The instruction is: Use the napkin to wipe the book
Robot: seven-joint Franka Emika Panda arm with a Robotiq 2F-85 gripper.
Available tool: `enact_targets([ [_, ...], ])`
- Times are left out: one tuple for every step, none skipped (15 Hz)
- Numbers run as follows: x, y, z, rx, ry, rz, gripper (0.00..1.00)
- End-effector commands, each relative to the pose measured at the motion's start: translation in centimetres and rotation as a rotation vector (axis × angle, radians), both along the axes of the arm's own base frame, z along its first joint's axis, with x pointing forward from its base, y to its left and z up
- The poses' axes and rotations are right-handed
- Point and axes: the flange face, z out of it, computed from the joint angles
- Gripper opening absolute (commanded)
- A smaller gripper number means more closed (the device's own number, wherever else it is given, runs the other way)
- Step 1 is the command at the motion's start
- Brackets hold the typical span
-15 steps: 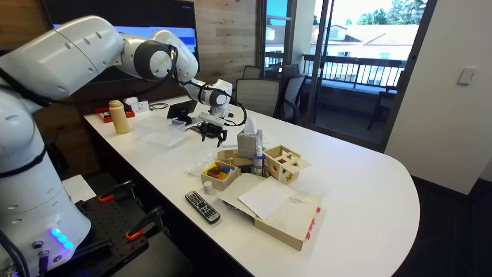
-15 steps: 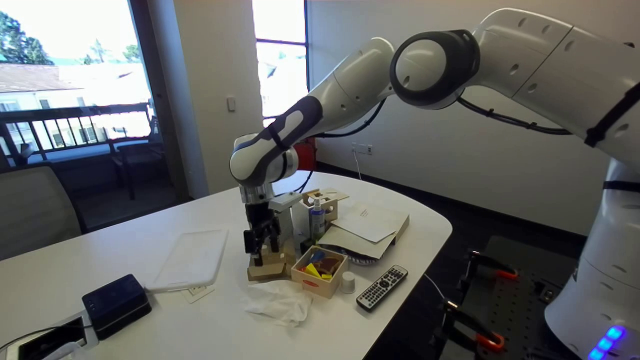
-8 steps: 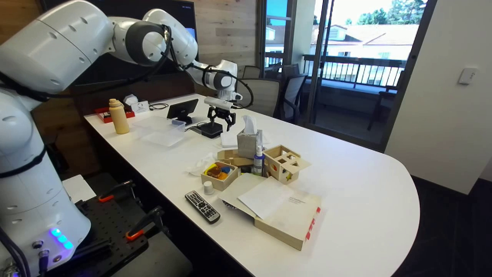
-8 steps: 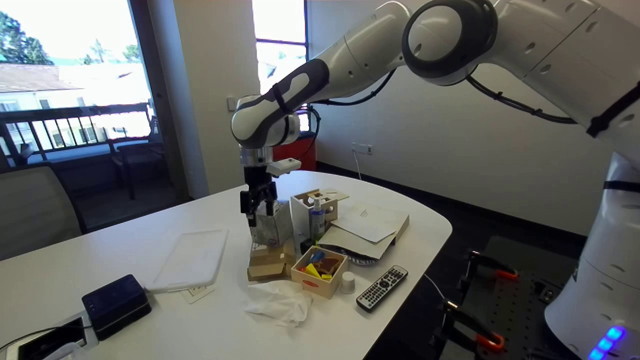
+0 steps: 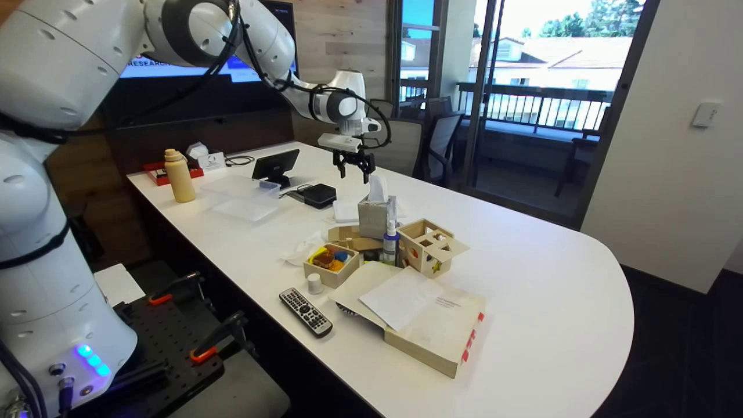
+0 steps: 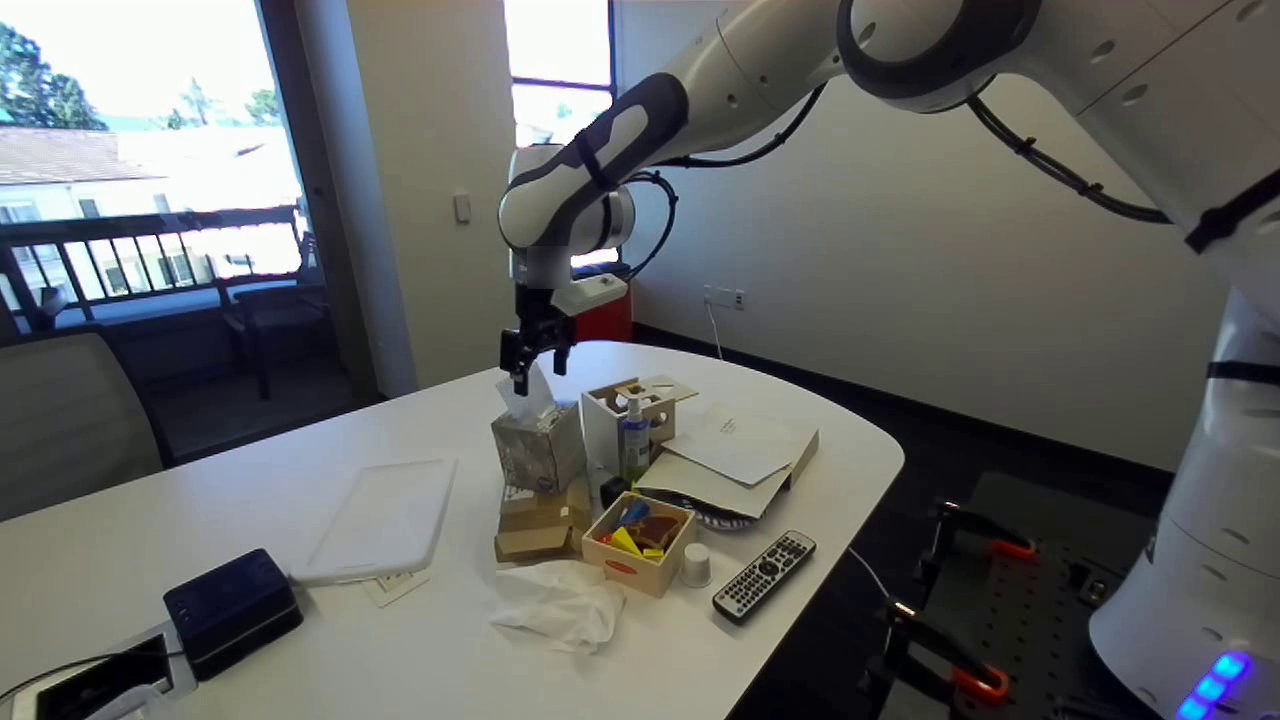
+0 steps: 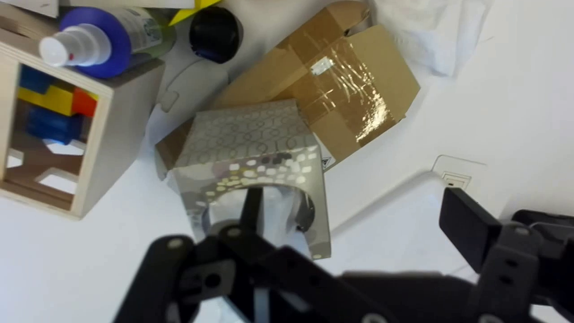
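The napkin is a crumpled off-white sheet lying on the table beside the small wooden tray in both exterior views (image 5: 303,251) (image 6: 562,605). Part of it shows at the top of the wrist view (image 7: 432,33). The book (image 5: 444,342) is thick and cream-white, with red marks along one edge and loose sheets on it; it also shows in an exterior view (image 6: 800,440). My gripper (image 5: 355,174) is open and empty. It hangs high near the tissue box in both exterior views (image 6: 541,376); in the wrist view one finger overlaps the box opening (image 7: 354,192).
The tissue box (image 6: 545,455) has a tissue sticking up, close to the fingers. Around it are flattened cardboard (image 7: 341,76), a spray bottle (image 6: 636,440), a wooden shape box (image 5: 432,247), a small wooden tray (image 6: 645,570), a remote (image 5: 306,312) and a white lid (image 6: 385,520).
My gripper has risen from low over the cardboard to above the tissue box, staying open. The napkin, the book and the other things have not moved.
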Motion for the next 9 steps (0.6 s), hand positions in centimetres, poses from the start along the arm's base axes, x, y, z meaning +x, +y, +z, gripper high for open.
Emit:
enact_targets([
  [-2.0, -2.1, 1.7, -0.038, -0.039, -0.098, 1.0],
  [-2.3, -2.7, 2.0, -0.044, -0.044, -0.123, 1.0],
  [-2.6, -3.2, 2.1, -0.052, -0.048, -0.147, 1.0],
  [-2.8, -3.6, 2.3, -0.057, -0.049, -0.168, 1.0],
  [-3.0, -3.9, 2.5, -0.062, -0.049, -0.186, 1.0],
  [-3.3, -4.2, 2.6, -0.068, -0.049, -0.202, 1.0],
  [-3.4, -4.4, 2.7, -0.074, -0.047, -0.212, 1.0],
  [-3.6, -4.5, 2.7, -0.081, -0.045, -0.222, 1.0],
  [-3.7, -4.6, 2.8, -0.085, -0.042, -0.23, 1.0],
])
